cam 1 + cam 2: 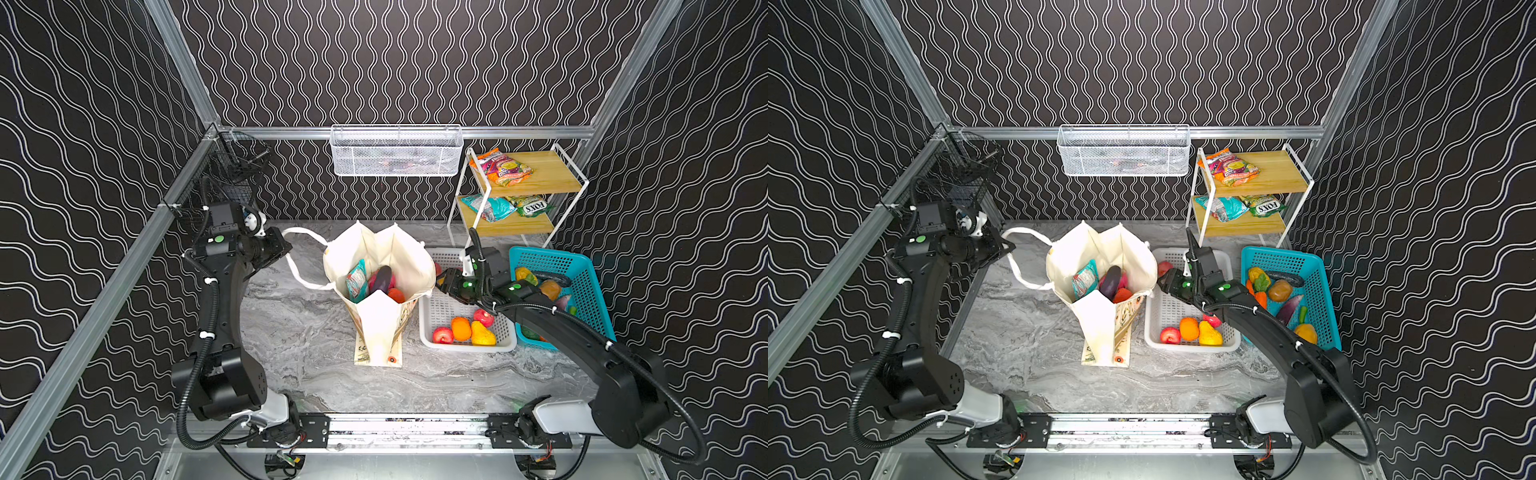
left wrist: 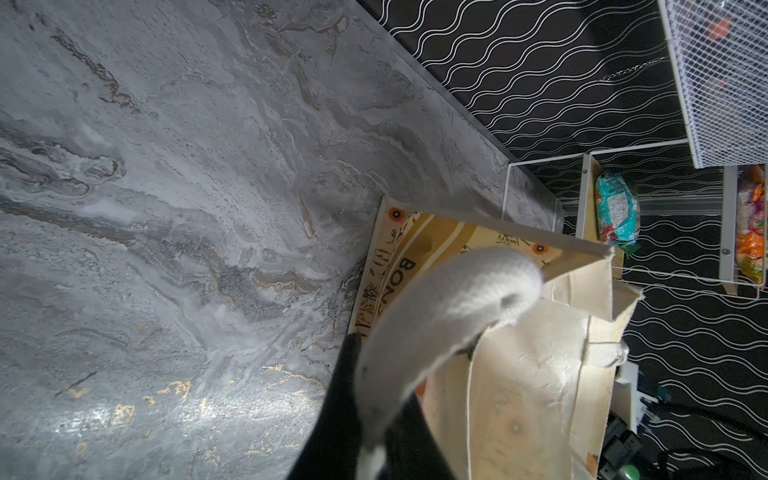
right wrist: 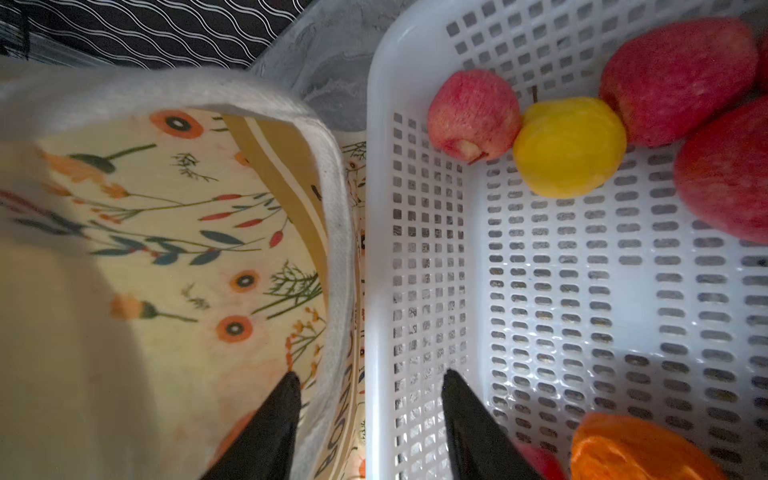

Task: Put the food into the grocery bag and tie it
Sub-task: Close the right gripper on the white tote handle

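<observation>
On marbled table (image 1: 316, 374) | canvas bag (image 1: 379, 328) gaping; perforated white plastic basket (image 1: 463, 347) beside

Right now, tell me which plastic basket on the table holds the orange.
The white basket, beside the bag; the orange lies in it among red apples. The teal basket beyond it holds vegetables.

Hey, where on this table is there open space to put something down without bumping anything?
Most open: the marble tabletop in front of the grocery bag and white basket, up to the base rail. Also free: the strip between the left arm and the bag. Crowded: the right side, with the teal basket, shelf rack and right hand.
</observation>
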`<action>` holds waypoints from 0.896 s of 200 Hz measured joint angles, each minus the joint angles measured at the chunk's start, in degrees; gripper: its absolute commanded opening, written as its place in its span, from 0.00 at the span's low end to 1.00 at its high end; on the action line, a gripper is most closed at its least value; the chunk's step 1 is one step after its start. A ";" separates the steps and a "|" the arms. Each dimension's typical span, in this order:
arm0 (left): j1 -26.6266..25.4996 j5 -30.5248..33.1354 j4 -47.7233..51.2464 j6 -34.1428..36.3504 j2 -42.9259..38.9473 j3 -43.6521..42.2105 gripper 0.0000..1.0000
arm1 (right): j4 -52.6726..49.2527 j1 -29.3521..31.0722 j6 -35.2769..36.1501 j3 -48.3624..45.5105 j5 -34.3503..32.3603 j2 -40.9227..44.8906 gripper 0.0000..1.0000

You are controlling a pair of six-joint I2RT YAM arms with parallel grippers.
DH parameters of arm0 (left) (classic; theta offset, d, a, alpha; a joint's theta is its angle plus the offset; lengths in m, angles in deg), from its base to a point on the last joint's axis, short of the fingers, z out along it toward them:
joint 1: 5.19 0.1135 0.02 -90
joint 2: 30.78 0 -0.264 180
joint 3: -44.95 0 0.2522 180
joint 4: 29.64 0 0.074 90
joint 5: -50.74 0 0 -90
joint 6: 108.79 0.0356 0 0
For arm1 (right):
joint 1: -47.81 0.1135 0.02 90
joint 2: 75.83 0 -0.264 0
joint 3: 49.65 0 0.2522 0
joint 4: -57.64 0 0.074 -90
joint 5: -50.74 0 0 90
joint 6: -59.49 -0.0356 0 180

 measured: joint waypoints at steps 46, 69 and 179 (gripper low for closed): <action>0.04 -0.52 -0.83 0.02 0.44 -0.55 0.00 | 1.79 0.00 -1.31 0.96 3.67 -3.61 0.57; 0.04 -0.61 -1.07 0.02 0.44 -1.66 0.00 | 2.95 0.02 -1.38 2.47 4.96 -5.07 0.58; 0.07 -1.66 -2.43 0.13 0.37 -3.58 0.00 | 3.89 1.18 -3.48 5.92 6.51 -12.70 0.53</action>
